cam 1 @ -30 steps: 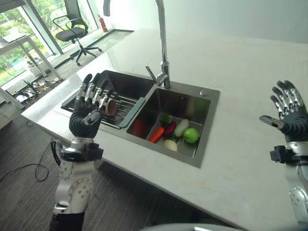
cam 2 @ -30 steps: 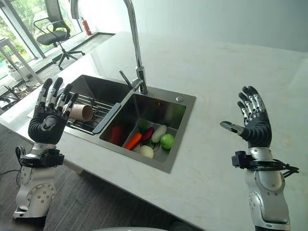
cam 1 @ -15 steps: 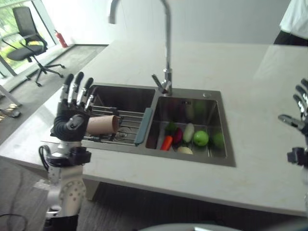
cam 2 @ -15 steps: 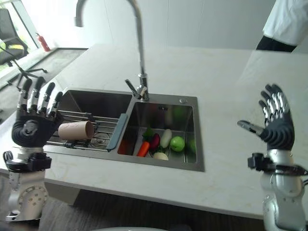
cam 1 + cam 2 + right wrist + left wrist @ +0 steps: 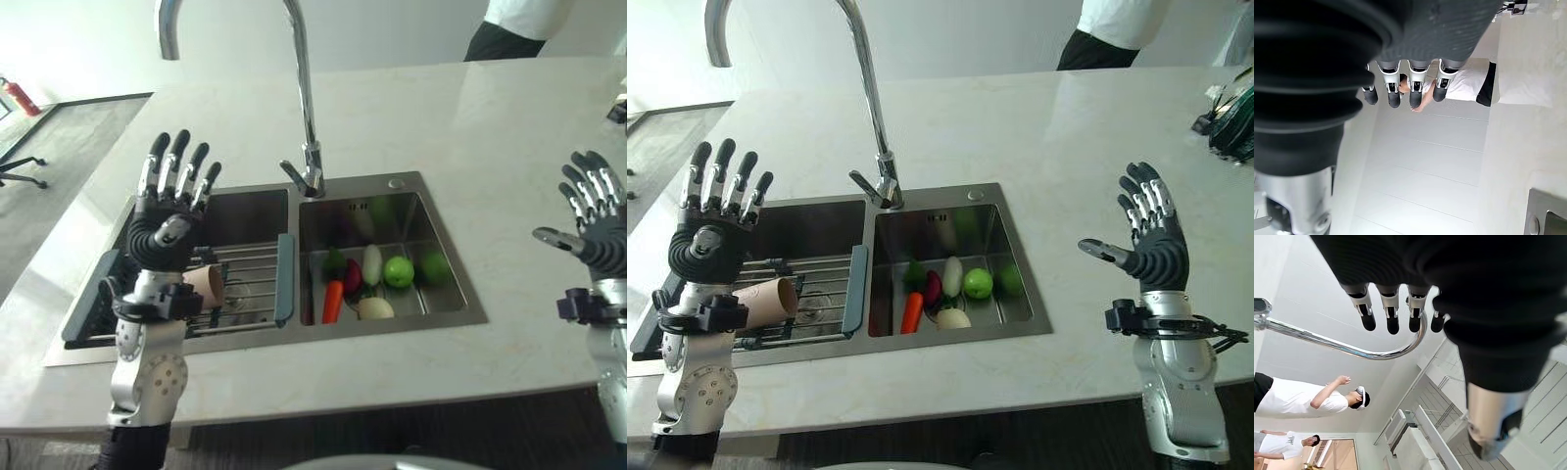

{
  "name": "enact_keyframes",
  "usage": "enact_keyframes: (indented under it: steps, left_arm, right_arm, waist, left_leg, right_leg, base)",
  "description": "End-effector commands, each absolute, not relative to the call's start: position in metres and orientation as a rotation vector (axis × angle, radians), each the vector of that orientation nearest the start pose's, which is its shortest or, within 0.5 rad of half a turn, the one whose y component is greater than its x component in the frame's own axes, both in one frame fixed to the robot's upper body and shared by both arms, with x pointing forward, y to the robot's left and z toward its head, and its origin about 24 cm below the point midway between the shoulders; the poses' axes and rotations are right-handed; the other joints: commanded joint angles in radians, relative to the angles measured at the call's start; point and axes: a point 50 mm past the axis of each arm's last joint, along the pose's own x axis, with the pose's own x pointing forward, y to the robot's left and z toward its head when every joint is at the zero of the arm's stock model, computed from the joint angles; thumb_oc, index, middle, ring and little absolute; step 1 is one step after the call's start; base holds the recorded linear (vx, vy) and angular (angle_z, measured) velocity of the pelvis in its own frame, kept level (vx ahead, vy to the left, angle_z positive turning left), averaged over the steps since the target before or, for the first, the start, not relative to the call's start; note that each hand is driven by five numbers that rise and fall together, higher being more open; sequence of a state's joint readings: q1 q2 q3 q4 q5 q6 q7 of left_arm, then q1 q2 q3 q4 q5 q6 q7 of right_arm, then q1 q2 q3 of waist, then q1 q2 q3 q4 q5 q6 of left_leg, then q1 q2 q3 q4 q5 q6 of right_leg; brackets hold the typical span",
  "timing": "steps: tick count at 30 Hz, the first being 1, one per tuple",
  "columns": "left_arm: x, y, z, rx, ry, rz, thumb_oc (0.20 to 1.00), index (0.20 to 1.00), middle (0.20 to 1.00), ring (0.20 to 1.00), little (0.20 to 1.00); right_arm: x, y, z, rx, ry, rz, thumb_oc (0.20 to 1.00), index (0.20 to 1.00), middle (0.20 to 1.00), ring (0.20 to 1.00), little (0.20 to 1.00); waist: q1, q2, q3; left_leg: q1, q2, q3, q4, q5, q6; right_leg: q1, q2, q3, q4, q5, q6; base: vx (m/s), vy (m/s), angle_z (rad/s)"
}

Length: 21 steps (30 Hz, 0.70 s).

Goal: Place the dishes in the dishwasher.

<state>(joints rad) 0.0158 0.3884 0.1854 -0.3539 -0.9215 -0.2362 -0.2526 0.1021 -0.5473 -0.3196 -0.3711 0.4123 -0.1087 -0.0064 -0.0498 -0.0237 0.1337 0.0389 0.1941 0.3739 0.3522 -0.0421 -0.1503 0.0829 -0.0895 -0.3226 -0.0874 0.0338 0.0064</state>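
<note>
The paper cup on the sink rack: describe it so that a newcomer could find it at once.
Find the double steel sink set in the pale counter; a ribbed wire rack spans its basin on the robot's left. The paper cup lies there on its side, just beyond the raised left hand. It is tan and cylindrical, unlike the vegetables in the other basin.

A cup (image 5: 764, 297) lies on the rack (image 5: 813, 294) in the left sink; vegetables (image 5: 945, 289) lie in the right sink (image 5: 1019, 294).
</note>
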Motion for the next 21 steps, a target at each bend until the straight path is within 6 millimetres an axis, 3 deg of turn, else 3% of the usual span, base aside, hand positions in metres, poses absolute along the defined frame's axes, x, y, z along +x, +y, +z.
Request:
enact_keyframes:
  steps: [1, 2, 3, 4, 5, 10, 21]
  left_arm:
    - [0.215, 0.228, 0.188, -0.331, -0.750, -0.301, 1.000, 1.000, 1.000, 1.000, 1.000]
    - [0.211, 0.232, 0.181, -0.410, -0.752, -0.271, 1.000, 1.000, 1.000, 1.000, 1.000]
    - [0.211, 0.233, 0.180, -0.414, -0.760, -0.261, 1.000, 1.000, 1.000, 1.000, 1.000]
    - [0.210, 0.233, 0.180, -0.389, -0.765, -0.234, 1.000, 1.000, 1.000, 1.000, 1.000]
    - [0.211, 0.236, 0.177, -0.383, -0.735, -0.201, 1.000, 1.000, 1.000, 1.000, 1.000]
    - [0.209, 0.244, 0.174, -0.300, -0.691, -0.131, 1.000, 1.000, 1.000, 1.000, 1.000]
    - [0.203, 0.278, 0.169, 0.085, -0.542, 0.221, 1.000, 1.000, 1.000, 1.000, 1.000]
  right_arm:
    - [0.213, -0.270, 0.204, -0.260, -0.625, -0.128, 1.000, 1.000, 1.000, 1.000, 1.000]
    - [0.218, -0.266, 0.205, -0.270, -0.624, -0.109, 1.000, 1.000, 1.000, 1.000, 1.000]
    - [0.218, -0.267, 0.205, -0.275, -0.625, -0.105, 1.000, 1.000, 1.000, 1.000, 1.000]
    - [0.219, -0.266, 0.206, -0.268, -0.625, -0.090, 1.000, 1.000, 1.000, 1.000, 1.000]
    - [0.215, -0.269, 0.204, -0.260, -0.618, -0.091, 1.000, 1.000, 1.000, 1.000, 1.000]
    - [0.207, -0.272, 0.199, -0.237, -0.594, -0.094, 1.000, 1.000, 1.000, 1.000, 1.000]
    - [0.201, -0.272, 0.194, -0.257, -0.562, -0.097, 1.000, 1.000, 1.000, 1.000, 1.000]
  waist:
    - [-0.019, -0.007, -0.013]
    - [-0.019, 0.015, -0.021]
    - [-0.019, 0.020, -0.020]
    - [-0.024, 0.027, -0.028]
    - [-0.033, 0.034, -0.037]
    - [-0.023, 0.031, -0.055]
    - [0.052, 0.013, -0.065]
  left_leg:
    - [-0.068, -0.061, -0.112, -0.101, 0.052, 0.002]
    - [0.007, 0.027, -0.114, -0.327, 0.093, -0.003]
    - [0.022, 0.038, -0.126, -0.348, 0.114, -0.009]
    - [0.070, 0.042, -0.122, -0.433, 0.079, -0.007]
    - [0.084, 0.058, -0.094, -0.439, 0.071, -0.017]
    - [0.086, 0.040, -0.101, -0.439, 0.053, -0.005]
    - [0.067, 0.006, -0.157, -0.439, 0.037, 0.016]
  right_leg:
    - [0.059, 0.003, 0.066, 0.000, -0.073, 0.064]
    - [0.042, -0.018, 0.099, 0.000, -0.072, 0.092]
    - [0.042, -0.024, 0.106, 0.000, -0.070, 0.094]
    - [0.040, -0.051, 0.090, 0.000, -0.067, 0.111]
    - [0.044, -0.070, 0.058, 0.000, -0.061, 0.128]
    - [0.055, -0.089, 0.016, 0.000, -0.057, 0.147]
    - [0.075, -0.122, -0.059, 0.000, -0.053, 0.167]
  base:
    - [0.11, 0.361, -0.64]
    - [0.12, 0.410, -0.54]
    - [0.17, 0.564, -0.90]
    - [0.11, 0.411, -0.88]
    - [0.10, 0.388, -0.76]
    - [0.06, 0.188, 0.18]
    - [0.04, 0.063, 0.26]
